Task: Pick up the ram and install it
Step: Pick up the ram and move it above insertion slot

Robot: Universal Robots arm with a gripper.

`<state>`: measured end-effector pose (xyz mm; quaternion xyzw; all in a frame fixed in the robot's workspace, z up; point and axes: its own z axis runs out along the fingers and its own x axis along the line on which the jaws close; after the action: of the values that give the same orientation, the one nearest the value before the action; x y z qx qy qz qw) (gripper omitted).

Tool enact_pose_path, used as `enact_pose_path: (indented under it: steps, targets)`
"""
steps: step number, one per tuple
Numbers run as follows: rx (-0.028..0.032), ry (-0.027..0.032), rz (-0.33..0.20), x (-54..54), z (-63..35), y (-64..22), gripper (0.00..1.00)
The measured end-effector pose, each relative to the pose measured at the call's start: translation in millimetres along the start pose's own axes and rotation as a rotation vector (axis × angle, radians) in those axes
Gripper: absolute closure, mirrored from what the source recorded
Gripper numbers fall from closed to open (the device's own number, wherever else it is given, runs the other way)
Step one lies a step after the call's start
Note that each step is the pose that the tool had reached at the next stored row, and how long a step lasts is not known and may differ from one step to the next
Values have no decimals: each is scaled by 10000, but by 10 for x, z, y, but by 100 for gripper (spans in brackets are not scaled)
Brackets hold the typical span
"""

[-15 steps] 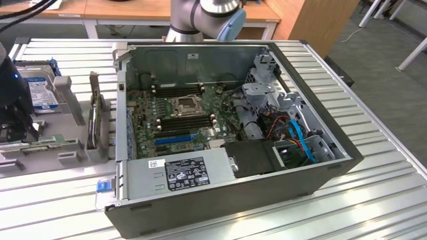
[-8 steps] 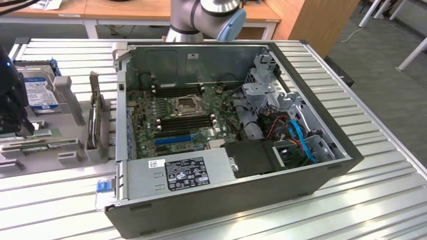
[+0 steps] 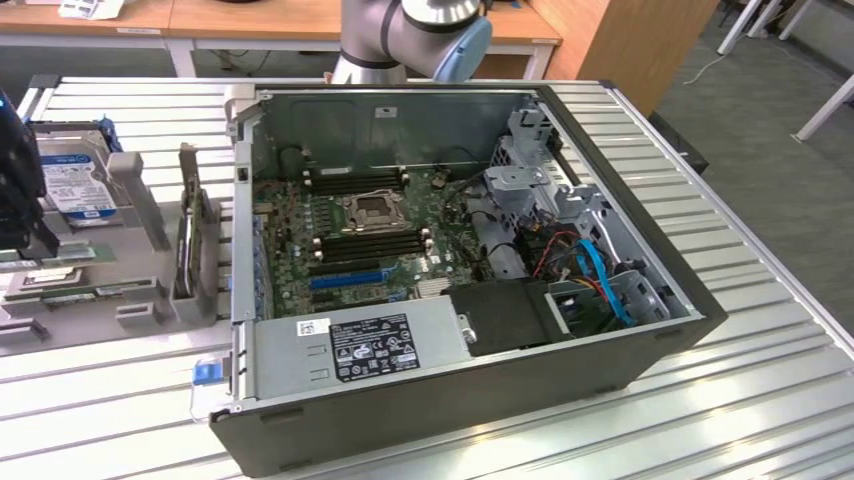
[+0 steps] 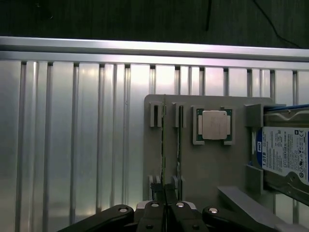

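Observation:
One ram stands on edge in a slotted holder on a grey tray (image 4: 207,164), and another is held in my gripper. The nearer ram (image 4: 163,140) shows as a thin green line, and the second ram (image 4: 178,140) is just beside it. My gripper (image 4: 164,192) hangs above the tray with its fingers (image 4: 155,208) shut on the nearer ram. The fingertips hold this ram clear of its holder. In the exterior view one ram lies low at the tray's front and the other is held above the tray, at the exterior view's left of the open computer case (image 3: 467,250).
On the tray, a square silver processor (image 4: 214,124) and a blue-labelled hard drive (image 4: 285,154) sit past the rams. The case holds the motherboard (image 3: 360,240) with dark memory slots (image 3: 374,243), a power supply (image 3: 360,345) and cables. A slatted metal table (image 4: 72,145) lies beneath.

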<state>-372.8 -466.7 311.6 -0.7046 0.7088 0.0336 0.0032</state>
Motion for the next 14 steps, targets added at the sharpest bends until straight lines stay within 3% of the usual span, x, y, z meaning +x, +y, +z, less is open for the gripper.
enact_pose_path:
  steps: [14]
  targets:
    - [0,0,0,-16,-306,14,88]
